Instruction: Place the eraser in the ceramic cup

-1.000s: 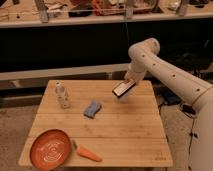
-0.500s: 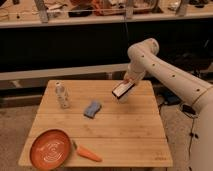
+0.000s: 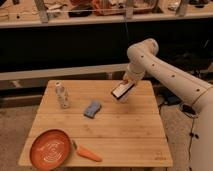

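My gripper (image 3: pixel 126 84) hangs over the far right part of the wooden table (image 3: pixel 125 131) and is shut on the eraser (image 3: pixel 120 91). The eraser is a flat block with a white face and a black edge. It is held tilted, with its low end to the left. A small whitish shape right under it looks like the ceramic cup (image 3: pixel 123 99). The eraser and the gripper hide most of the cup. I cannot tell whether the eraser touches the cup.
A small clear bottle with a white cap (image 3: pixel 61 95) stands at the far left. A blue ribbed pad (image 3: pixel 92 108) lies mid-table. An orange plate (image 3: pixel 49 149) and a carrot (image 3: pixel 86 153) lie at the front left. A dark shelf unit stands behind the table.
The gripper and the eraser have sunk very slightly. Nothing else has moved.
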Available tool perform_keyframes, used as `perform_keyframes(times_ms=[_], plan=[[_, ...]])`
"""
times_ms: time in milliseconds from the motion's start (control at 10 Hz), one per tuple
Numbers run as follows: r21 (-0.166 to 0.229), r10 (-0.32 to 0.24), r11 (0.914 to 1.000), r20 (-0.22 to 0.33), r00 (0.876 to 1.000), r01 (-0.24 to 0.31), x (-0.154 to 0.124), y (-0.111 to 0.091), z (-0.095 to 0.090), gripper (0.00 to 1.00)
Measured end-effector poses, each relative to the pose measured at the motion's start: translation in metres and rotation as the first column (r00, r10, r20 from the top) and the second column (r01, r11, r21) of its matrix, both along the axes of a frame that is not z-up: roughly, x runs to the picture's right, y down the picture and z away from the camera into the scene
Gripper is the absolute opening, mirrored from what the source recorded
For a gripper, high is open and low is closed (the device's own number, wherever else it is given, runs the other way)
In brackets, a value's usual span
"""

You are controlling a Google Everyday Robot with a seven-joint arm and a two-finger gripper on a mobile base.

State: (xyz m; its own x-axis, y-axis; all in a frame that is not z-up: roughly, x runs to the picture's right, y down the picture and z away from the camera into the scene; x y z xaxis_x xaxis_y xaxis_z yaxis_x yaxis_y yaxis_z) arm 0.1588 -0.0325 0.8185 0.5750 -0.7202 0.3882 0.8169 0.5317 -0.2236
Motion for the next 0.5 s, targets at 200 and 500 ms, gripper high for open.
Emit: perform_keyframes(times_ms=[200, 500], plan=[[-0.014, 0.131, 0.9911, -0.065, 0.989, -0.133, 0.014, -0.003, 0.002, 0.1], [-0.016, 0.245, 0.9684, -0.132, 0.961, -0.249, 0.018, -0.009, 0.004, 0.0]])
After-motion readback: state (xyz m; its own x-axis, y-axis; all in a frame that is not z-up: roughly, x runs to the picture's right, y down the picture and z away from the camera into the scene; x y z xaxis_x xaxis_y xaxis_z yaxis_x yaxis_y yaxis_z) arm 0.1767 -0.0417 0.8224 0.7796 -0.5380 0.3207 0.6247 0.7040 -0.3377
